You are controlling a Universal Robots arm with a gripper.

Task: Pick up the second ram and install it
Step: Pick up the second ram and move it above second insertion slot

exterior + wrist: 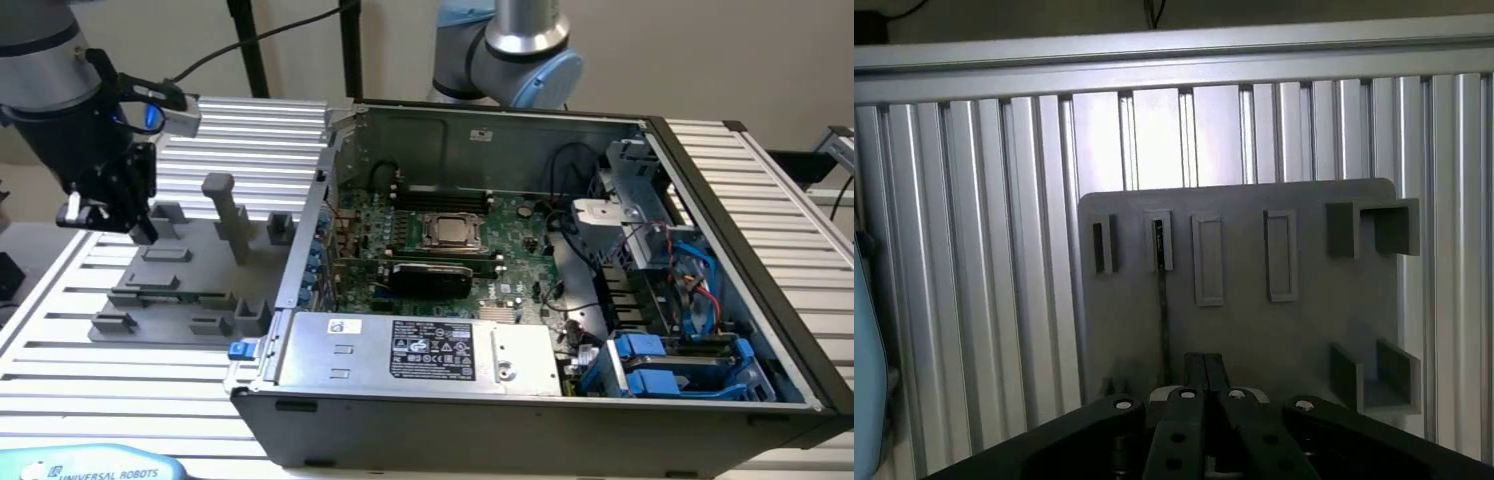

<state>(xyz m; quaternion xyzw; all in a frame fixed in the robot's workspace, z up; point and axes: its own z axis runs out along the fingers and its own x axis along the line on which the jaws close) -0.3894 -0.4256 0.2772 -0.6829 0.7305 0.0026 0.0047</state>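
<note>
The black gripper [1206, 378] hovers over the flat grey plastic fixture plate [1299, 340], fingers [1194, 385] pressed together, with the thin green second ram [1163, 320] on edge just beside them, its length running straight away.

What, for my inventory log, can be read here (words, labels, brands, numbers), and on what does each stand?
"UNIVERSAL ROBOTS": on the blue cover, at the exterior view's lower left.
Power supply label: print too small to read.
CPU: markings too small to read.
Grey fixture: no text.
</note>
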